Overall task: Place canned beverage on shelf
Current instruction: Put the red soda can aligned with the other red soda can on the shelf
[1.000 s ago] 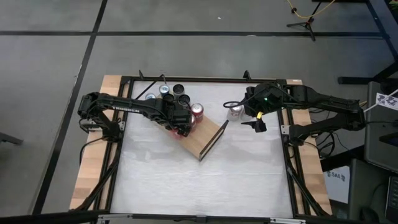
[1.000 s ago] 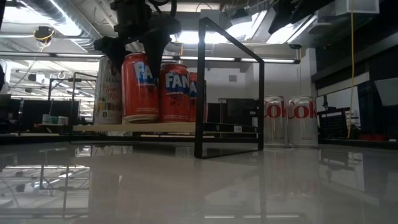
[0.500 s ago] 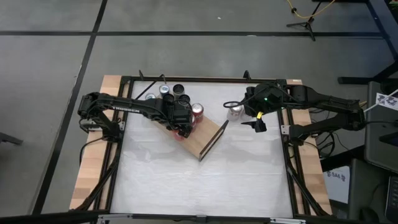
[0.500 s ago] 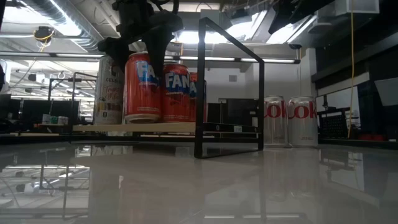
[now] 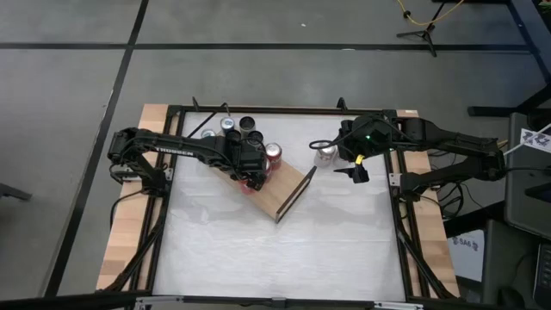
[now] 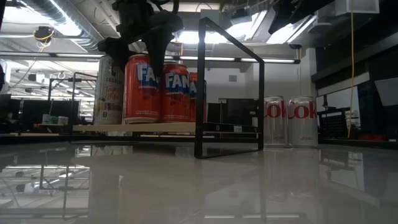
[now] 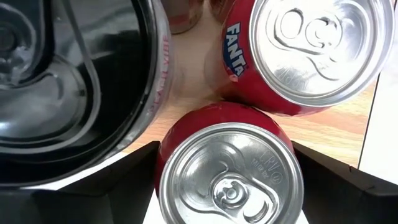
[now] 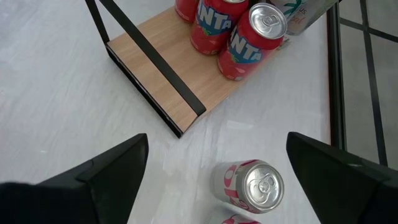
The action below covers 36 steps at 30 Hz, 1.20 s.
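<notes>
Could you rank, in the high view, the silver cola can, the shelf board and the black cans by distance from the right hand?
1. Silver cola can, just beside the right hand.
2. Shelf board, mid-table.
3. Black cans, far across, by the left arm.

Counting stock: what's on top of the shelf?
On the shelf stand red Fanta cans and a pale can. The left hand covers part; the full count is hidden.

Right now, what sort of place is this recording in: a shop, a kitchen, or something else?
Most likely a robotics lab or workshop. The low view shows exposed ceiling ducts and workbenches behind the table; the high view shows bare grey floor with black lines around the framed table.
</notes>
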Each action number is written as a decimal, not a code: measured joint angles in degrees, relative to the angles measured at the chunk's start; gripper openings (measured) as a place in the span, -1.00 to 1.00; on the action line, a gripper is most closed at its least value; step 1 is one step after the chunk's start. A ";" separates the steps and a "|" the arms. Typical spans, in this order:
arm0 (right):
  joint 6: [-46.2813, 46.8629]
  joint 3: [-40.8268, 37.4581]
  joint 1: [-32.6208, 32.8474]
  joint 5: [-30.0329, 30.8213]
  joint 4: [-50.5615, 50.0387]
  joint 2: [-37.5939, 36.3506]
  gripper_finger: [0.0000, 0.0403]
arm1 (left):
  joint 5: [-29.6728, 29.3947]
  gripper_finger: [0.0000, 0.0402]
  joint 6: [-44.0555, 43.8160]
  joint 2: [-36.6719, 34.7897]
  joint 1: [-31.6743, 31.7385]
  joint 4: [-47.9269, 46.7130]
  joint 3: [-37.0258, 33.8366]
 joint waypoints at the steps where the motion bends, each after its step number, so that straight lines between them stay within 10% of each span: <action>1: 0.00 0.00 -0.01 0.00 0.01 0.00 0.88 | 0.01 0.60 -0.01 0.00 0.00 -0.01 0.00; 36: -0.01 -0.01 0.00 0.00 0.02 0.00 0.88 | -0.50 0.60 -2.60 0.00 0.07 -0.29 0.00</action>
